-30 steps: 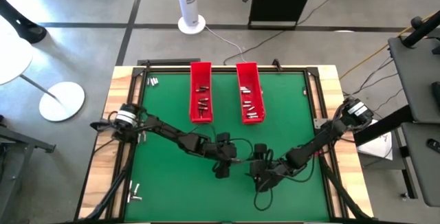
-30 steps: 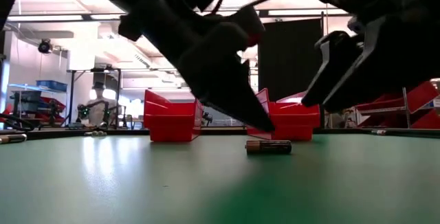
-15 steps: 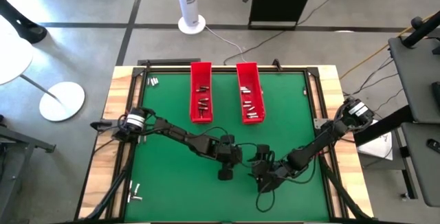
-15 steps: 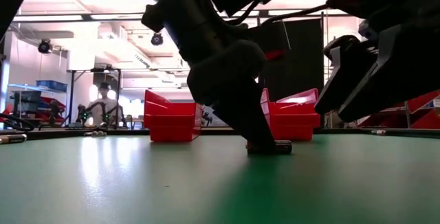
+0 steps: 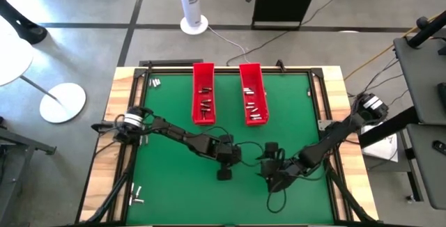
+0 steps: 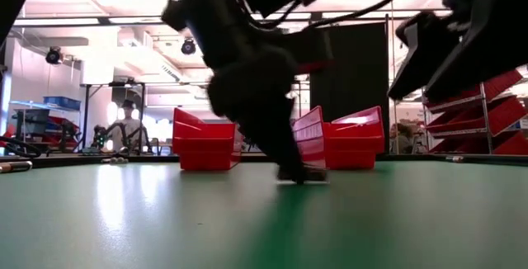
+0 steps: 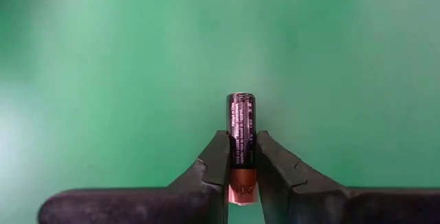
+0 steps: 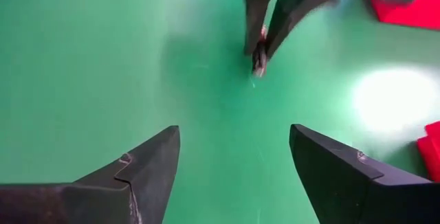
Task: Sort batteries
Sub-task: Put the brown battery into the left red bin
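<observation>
One battery (image 7: 240, 117), black with a copper end, sits between the fingers of my left gripper (image 7: 240, 161), which is shut on it near the middle of the green mat (image 5: 224, 173). In the low view the battery (image 6: 312, 172) lies level at the mat under the left fingertips. My right gripper (image 8: 234, 162) is open and hovers to the right of it (image 5: 273, 180), raised off the mat (image 6: 450, 46). Two long red trays (image 5: 203, 93) (image 5: 253, 93) at the far side hold several batteries. My left gripper pinches the battery between its two fingers (image 7: 216, 159) on the black body beside the copper end (image 7: 240, 150). The fingers come from above, slanting down, and lie across it. The battery stays level at the mat; whether it is lifted clear, I cannot tell.
A few loose batteries lie at the mat's far left corner (image 5: 154, 82) and on the left near corner (image 5: 136, 196). The wooden frame (image 5: 327, 91) borders the mat. Open mat lies between the grippers and the trays.
My left gripper has come down onto the battery and taken hold of it; the battery has shifted slightly toward the table's left. My right gripper has drawn back toward the table's right and risen, staying open.
</observation>
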You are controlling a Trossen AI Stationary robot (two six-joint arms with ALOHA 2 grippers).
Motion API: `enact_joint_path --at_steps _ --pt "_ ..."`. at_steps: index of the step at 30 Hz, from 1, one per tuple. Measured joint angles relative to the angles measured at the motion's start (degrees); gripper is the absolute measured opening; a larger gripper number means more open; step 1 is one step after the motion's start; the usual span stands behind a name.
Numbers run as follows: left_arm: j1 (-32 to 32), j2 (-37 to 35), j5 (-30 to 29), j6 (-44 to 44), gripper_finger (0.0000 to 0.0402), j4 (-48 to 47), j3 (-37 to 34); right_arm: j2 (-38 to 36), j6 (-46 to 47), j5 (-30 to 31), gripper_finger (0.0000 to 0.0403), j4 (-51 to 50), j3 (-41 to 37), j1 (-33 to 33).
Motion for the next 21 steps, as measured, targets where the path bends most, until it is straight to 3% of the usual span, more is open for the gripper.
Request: enact_joint_path --at_steps 10,15,21 --pt "2.81 -21.56 -5.03 0.22 0.0025 -15.5 -5.51 -2.97 -1.57 0.07 0.026 -0.7 -0.17 0.42" --pt "11.08 -31.47 -6.63 2.6 0.0025 -19.58 -10.13 -2.34 -1.7 2.46 0.0256 -0.82 -0.22 0.42" --pt "23.43 -35.39 -7.71 12.28 0.0025 -22.15 -12.91 -3.39 -4.52 2.9 0.0272 -0.69 -0.04 -0.41"
